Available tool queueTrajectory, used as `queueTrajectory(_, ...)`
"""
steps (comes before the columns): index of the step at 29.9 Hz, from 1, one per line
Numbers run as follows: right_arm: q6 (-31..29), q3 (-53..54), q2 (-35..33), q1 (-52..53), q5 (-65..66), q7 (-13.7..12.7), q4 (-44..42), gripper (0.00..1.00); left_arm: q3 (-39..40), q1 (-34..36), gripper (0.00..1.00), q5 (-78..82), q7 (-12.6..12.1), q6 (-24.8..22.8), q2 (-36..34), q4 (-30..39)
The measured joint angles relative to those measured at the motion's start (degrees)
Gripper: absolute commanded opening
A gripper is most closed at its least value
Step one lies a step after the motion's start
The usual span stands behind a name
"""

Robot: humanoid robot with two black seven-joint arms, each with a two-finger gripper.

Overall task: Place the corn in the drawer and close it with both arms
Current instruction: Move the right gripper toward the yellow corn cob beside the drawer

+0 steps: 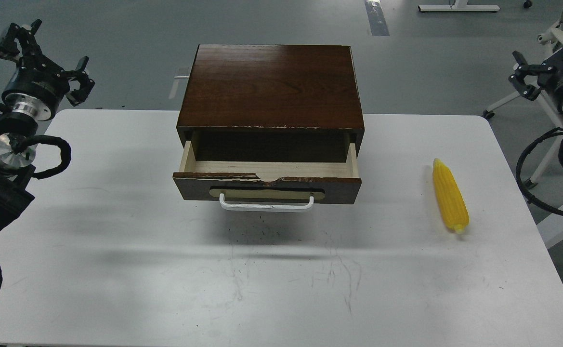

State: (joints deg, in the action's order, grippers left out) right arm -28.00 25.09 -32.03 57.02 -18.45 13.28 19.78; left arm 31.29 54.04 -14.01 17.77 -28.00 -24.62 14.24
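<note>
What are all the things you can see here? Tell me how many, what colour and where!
table: one, white and scuffed, fills most of the view.
wooden box: one, dark brown, at the table's far middle.
drawer: one, dark chipped front, pale wood inside, pulled partly open, nothing seen inside.
handle: one, white bar on a beige plate, on the drawer's front.
corn: one, bright yellow, lying on the table right of the box, apart from it.
floor: grey, behind the table.
left tool: one, black, raised off the table's far left corner.
right tool: one, black, raised beyond the table's right edge.
</note>
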Motion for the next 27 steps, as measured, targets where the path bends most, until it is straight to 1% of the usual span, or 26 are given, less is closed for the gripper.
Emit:
queueTrajectory(5, 0.0, -8.8, -5.8, 6.5, 4.2, 0.1, 2.6, 1.0, 0.0, -0.7, 0.98, 0.0, -0.1, 0.0, -0.6, 0.0)
queueTrajectory(9, 0.0, -13.5, -8.1, 11.7, 12.3, 0.2, 4.1, 1.0, 0.0, -1.1, 0.98, 0.0, 0.0, 0.0, -0.7, 0.1)
queueTrajectory(13, 0.0, -17.8, -8.5, 16.8, 26.3, 0.1, 7.5, 1.0, 0.0, -1.1, 0.98, 0.0, -0.1, 0.0, -0.7, 0.4)
queueTrajectory(17, 0.0, -20.6, -9.1, 20.4, 43.1, -0.3, 12.3, 1.0, 0.0, -1.0, 0.98, -0.1, 0.0, 0.0, -1.1, 0.5)
queueTrajectory(20, 0.0, -22.1, -9.7, 22.1, 53.8, -1.2, 16.2, 1.0, 0.1, -0.7, 0.98, -0.2, 0.1, 0.0, -1.8, 0.4)
queueTrajectory(24, 0.0, -25.5, -11.3, 22.6, 68.1, -2.2, 23.7, 1.0, 0.1, -0.6, 0.98, -0.2, 0.2, 0.0, -2.6, 0.4)
queueTrajectory(27, 0.0, -27.7, -12.6, 22.4, 74.8, -3.4, 29.1, 1.0, 0.1, -0.6, 0.98, -0.2, 0.2, 0.0, -3.1, 0.4)
